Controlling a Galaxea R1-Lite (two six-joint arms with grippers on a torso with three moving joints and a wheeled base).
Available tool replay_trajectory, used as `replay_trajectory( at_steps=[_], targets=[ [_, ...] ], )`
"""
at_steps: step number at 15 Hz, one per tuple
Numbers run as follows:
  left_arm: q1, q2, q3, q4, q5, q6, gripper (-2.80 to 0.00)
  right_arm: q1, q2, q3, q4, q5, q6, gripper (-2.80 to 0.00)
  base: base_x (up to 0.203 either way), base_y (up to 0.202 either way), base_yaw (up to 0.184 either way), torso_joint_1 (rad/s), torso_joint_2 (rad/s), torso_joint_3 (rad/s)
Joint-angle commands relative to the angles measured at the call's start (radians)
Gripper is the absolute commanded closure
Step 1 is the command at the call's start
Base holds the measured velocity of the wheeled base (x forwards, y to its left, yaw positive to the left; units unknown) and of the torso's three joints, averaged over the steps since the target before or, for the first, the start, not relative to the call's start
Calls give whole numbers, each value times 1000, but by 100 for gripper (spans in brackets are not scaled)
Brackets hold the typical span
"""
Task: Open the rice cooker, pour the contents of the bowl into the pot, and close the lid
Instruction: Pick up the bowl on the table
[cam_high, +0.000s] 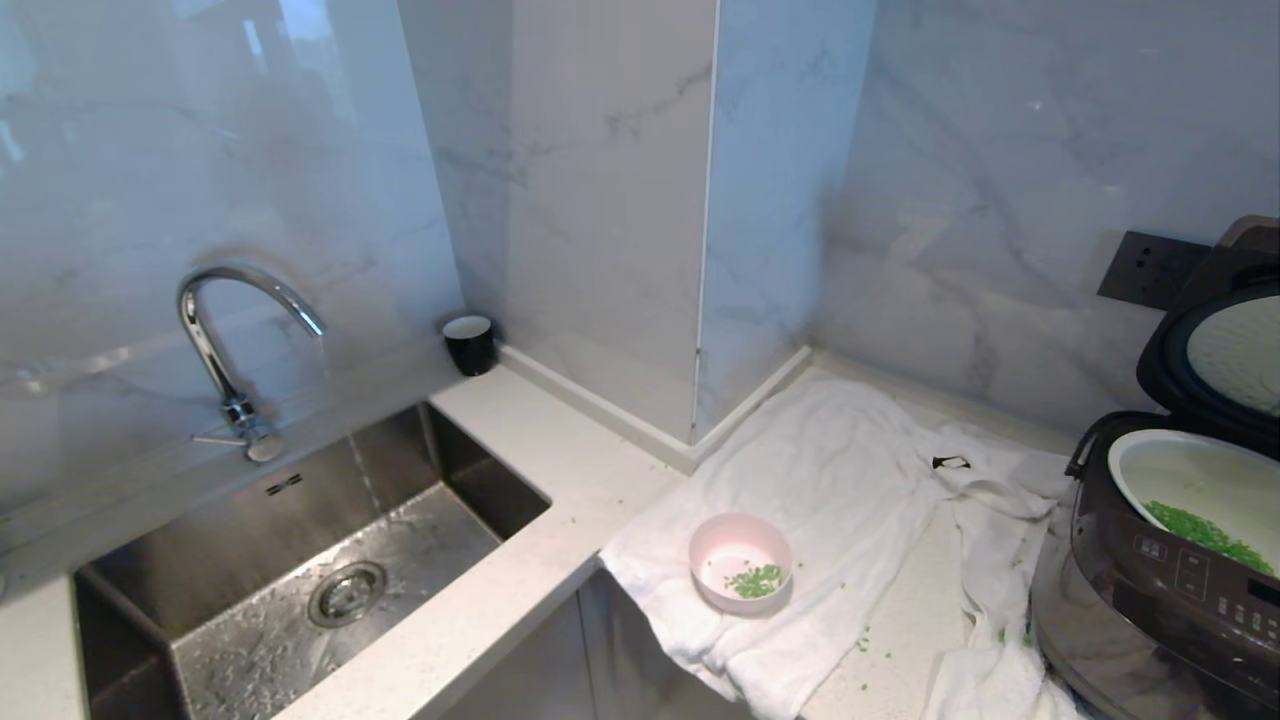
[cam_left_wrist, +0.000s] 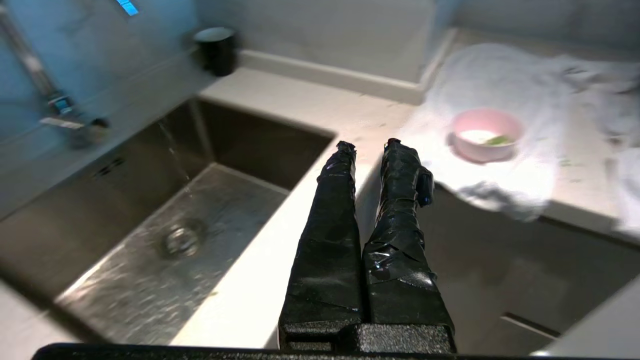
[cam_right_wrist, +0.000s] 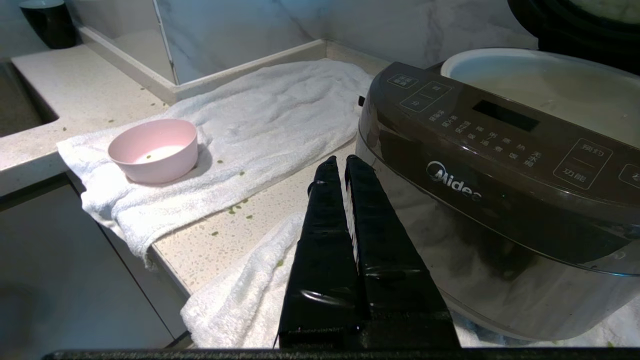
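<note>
Cooker cut off at head view's right edge, lid up, green bits in pot | bowl on towel near counter edge, apart from both grippers | left gripper tips slightly parted, empty, over sink rim | right gripper pressed together, just beside cooker front.

Home kitchen, steel sink with tap, marble-look walls, rice cooker on counter
</note>
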Motion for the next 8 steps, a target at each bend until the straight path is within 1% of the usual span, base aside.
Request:
replay_trajectory(
  at_steps=[1,2,3,4,5,6,7,8],
  targets=[
    [2,-60,83,-12,85,26,0,0,1,0,0,0,-1,0,0,0,0,0,0,0],
    [3,-63,139,-46,147,37,0,0,1,0,0,0,-1,0,0,0,0,0,0,0],
    [3,-64,209,-111,220,58,0,0,1,0,0,0,-1,0,0,0,0,0,0,0],
    [2,-65,276,-202,282,87,0,0,1,0,0,0,-1,0,0,0,0,0,0,0],
    [2,-65,313,-308,313,107,0,0,1,0,0,0,-1,0,0,0,0,0,0,0],
    [2,-65,319,-329,315,116,0,0,1,0,0,0,-1,0,0,0,0,0,0,0],
    [3,-65,319,-285,302,121,0,1,1,0,0,0,-1,0,0,0,0,0,0,0],
    [4,-65,322,-271,248,119,0,0,1,0,0,0,-1,0,0,0,0,0,0,0]
  ],
)
